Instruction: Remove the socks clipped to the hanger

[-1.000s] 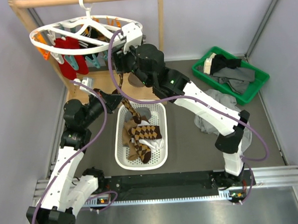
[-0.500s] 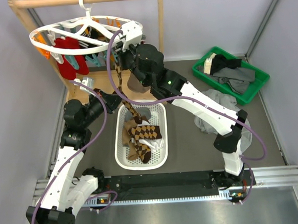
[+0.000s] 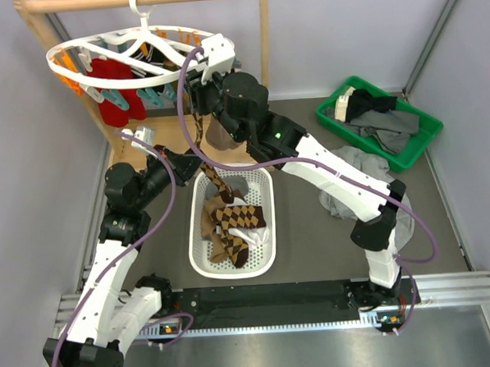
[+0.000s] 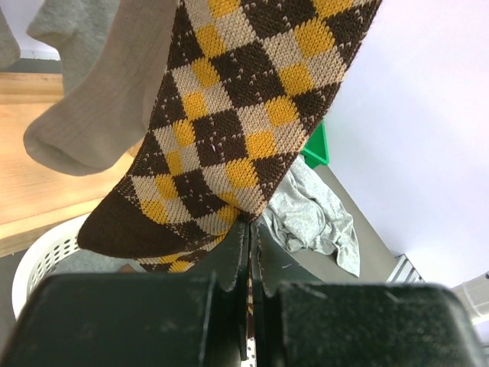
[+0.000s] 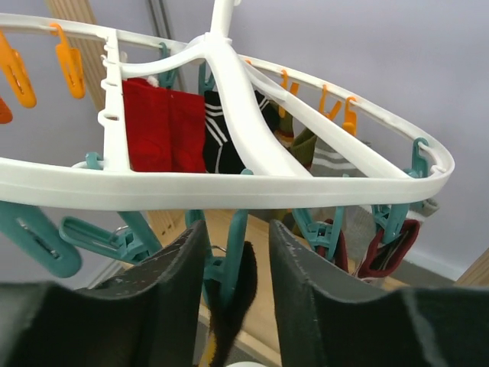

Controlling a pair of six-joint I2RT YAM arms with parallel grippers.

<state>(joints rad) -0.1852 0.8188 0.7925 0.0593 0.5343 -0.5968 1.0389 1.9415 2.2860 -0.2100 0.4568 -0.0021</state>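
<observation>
The white oval hanger (image 3: 83,67) hangs from the wooden rail and fills the right wrist view (image 5: 229,187). A brown-tan argyle sock (image 3: 214,178) hangs stretched from a teal clip (image 5: 238,252). My left gripper (image 3: 196,165) is shut on its middle. My right gripper (image 3: 194,94) is open, and its fingers (image 5: 172,283) stand on either side of that clip just under the rim. Red socks (image 5: 160,126) and a black sock with white stripes (image 5: 221,141) remain clipped. A grey sock (image 4: 99,99) hangs beside the argyle one.
A white basket (image 3: 270,231) below holds argyle socks (image 3: 231,225). A green bin (image 3: 420,145) with dark garments stands at the back right. A grey cloth heap (image 3: 355,165) lies by the right arm. The wooden rail stand (image 3: 263,34) rises behind.
My right gripper has risen a little toward the hanger's rim, and the hanger has shifted slightly up and left. The left gripper keeps its hold on the argyle sock.
</observation>
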